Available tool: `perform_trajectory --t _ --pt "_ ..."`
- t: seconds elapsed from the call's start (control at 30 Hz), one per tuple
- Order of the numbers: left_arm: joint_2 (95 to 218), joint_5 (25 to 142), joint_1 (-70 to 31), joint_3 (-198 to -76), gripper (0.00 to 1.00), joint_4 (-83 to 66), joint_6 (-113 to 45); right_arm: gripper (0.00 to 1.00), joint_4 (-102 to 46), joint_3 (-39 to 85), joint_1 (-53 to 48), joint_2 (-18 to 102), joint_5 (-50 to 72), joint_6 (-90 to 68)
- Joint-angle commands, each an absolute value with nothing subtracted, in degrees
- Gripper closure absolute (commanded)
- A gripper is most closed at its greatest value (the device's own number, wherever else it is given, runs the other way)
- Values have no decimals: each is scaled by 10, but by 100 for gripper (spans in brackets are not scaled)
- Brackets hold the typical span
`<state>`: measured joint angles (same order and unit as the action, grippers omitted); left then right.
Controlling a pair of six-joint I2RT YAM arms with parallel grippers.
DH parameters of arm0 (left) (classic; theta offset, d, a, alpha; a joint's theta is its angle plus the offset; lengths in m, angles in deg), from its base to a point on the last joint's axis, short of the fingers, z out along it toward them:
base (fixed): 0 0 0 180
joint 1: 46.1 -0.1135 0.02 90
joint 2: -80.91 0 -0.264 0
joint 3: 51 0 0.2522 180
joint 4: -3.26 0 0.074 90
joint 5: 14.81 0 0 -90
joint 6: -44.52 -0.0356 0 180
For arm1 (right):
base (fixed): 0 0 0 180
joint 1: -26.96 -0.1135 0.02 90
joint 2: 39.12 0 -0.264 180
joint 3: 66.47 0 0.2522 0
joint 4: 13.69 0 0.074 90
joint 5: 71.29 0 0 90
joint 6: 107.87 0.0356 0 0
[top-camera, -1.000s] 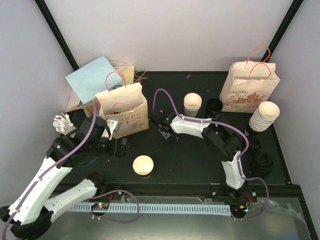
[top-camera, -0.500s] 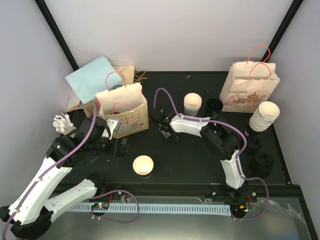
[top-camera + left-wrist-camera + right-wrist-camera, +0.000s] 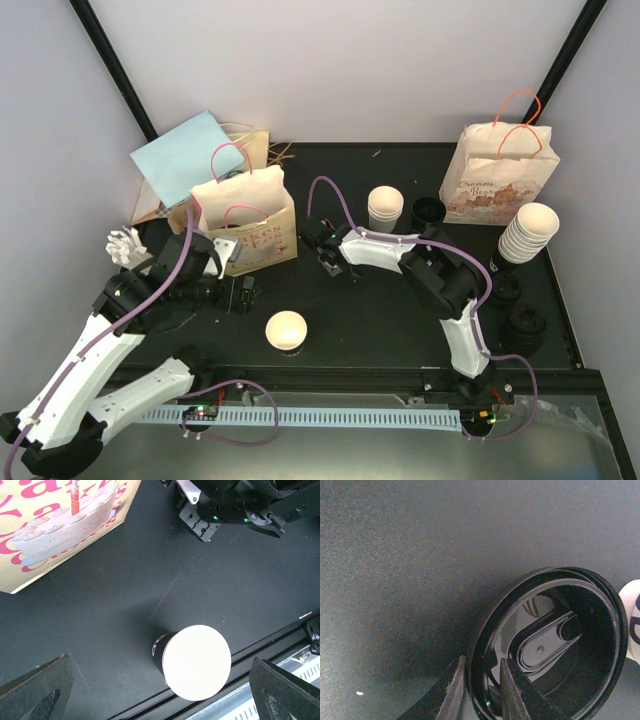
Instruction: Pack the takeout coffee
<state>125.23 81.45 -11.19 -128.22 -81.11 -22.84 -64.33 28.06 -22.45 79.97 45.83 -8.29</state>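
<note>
Done: nothing packed that shows; the lid grasp looks under way.
Left: cap the cup, then put it in the bag.
Cup [image 3: 286, 330]: stands open near the front edge, uncapped and outside any bag.
Left gripper [image 3: 241, 296]: just behind the cup, fingers [image 3: 35, 692] spread wide, holding nothing.
Right gripper [image 3: 481, 672]: mid-table beyond the cup, fingers [image 3: 445, 695] narrow and pinching the rim of the lid [image 3: 545, 650], one outside, one inside.
Lid: black, underside up, seemingly on the table.
Bag [image 3: 245, 215]: upright behind the left gripper; contents hidden.
</note>
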Motion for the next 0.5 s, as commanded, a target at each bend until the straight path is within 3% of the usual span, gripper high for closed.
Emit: perform_trajectory --t 0.0,0.47 --pt "1255 820 -117 -1289 1 -798 -239 80 -651 287 -221 797 475 -73" --pt "1252 821 -117 -1288 1 -799 -236 84 -659 271 -221 733 447 -61"
